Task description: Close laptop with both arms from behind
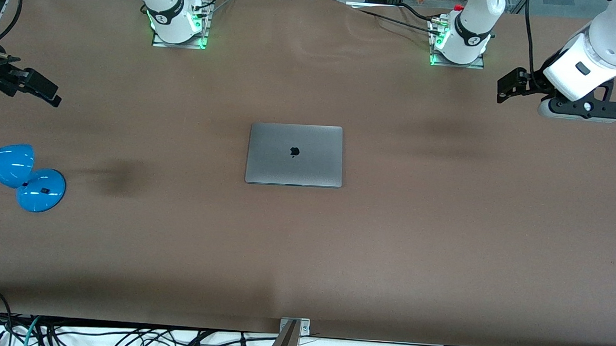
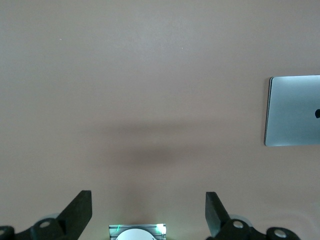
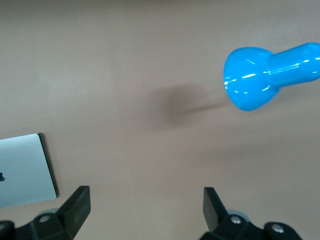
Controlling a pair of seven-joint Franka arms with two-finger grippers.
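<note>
Laptop [image 1: 294, 154] lies mid-counter [image 1: 389, 240], lid already flat shut. Left gripper [image 2: 149, 212] and right gripper [image 3: 146, 209] hover wide open, empty, over opposite counter ends; closing appears complete, nothing further required.

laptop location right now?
In the front view the laptop lies shut, lid up, mid-table between the two arms' ends, nearer the front camera than both bases. The blue lamp stands off toward the right arm's end.

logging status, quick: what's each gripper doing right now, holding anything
Left gripper: jaws open, holding nothing, over bare table.
Right gripper: jaws open, holding nothing, over bare table.
</note>
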